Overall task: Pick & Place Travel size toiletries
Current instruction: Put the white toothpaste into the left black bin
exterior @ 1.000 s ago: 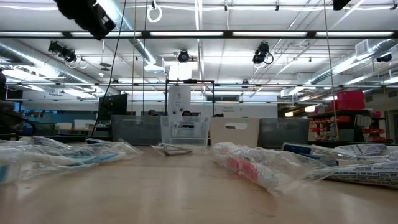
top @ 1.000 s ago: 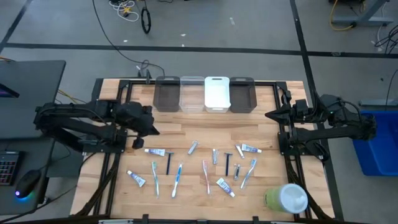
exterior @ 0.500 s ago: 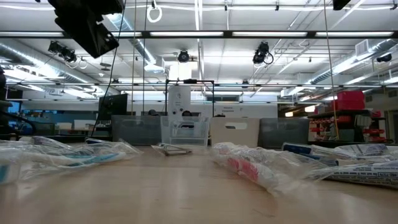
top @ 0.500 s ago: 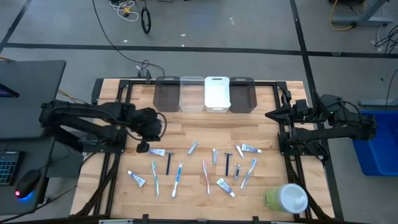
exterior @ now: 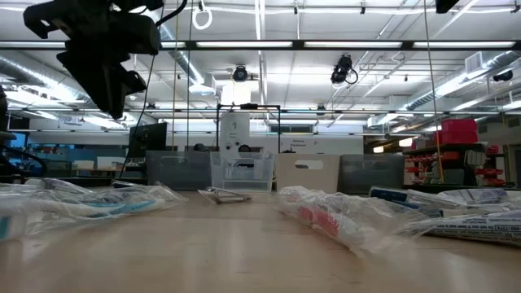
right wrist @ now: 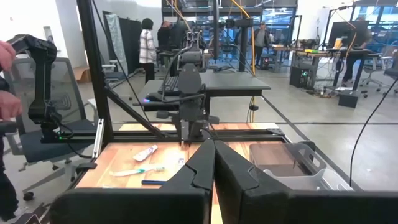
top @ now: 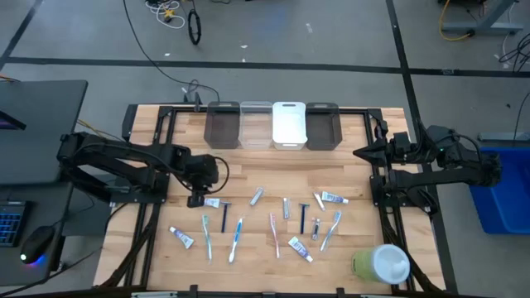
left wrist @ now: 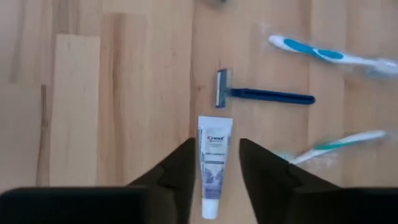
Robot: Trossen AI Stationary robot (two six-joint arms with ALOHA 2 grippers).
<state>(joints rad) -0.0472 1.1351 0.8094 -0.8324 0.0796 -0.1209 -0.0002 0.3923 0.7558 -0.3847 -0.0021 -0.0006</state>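
Two parted fingers (left wrist: 180,174) — astride toothpaste tube (left wrist: 212,163).

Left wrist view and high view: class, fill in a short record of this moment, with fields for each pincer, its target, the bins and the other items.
left pincer: open, pointing down at the table, fingers either side of the toothpaste tube
target: Crest toothpaste tube, flat on the wood, not yet gripped
nearest neighbour: blue razor, just beyond the tube
right pincer: shut, waiting at the table's right edge
bins: four in a row at the far edge
toiletries: spread across the middle of the table
large container: green-and-white, near right corner
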